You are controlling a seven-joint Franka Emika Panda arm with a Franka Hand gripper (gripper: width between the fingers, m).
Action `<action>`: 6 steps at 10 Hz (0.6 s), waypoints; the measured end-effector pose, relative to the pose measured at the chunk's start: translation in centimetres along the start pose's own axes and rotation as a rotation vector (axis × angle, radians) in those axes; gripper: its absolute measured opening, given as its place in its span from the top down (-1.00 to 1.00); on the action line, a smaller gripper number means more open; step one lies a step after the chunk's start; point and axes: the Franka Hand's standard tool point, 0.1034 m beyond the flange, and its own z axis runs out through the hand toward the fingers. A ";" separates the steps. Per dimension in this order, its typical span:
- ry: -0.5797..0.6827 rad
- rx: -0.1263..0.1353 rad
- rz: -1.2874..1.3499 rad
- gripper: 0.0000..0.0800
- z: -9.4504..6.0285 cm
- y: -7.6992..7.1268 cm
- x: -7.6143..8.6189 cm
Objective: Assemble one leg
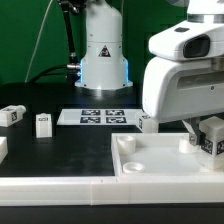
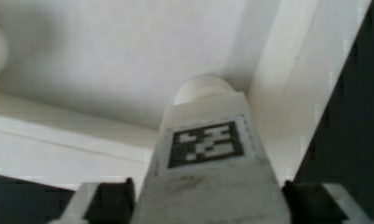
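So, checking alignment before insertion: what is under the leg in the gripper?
In the wrist view, beyond the leg held by the gripper lies the white tray-like piece. The leg's tip covers whatever is directly beneath it, so no socket can be confirmed there.

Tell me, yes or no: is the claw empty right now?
No: the wrist view shows a tagged leg gripped on both sides by the claw.

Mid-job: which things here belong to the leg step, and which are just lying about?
In the job: gripper, held leg, white tray piece.
Lying about: far-left loose leg, loose leg beside it, marker board.
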 end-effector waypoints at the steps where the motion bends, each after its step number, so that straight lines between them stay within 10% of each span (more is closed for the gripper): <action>1: 0.000 0.000 0.000 0.28 0.0 0.0 0.0; 6: 0.021 0.004 0.390 0.28 0.1 0.0 -0.1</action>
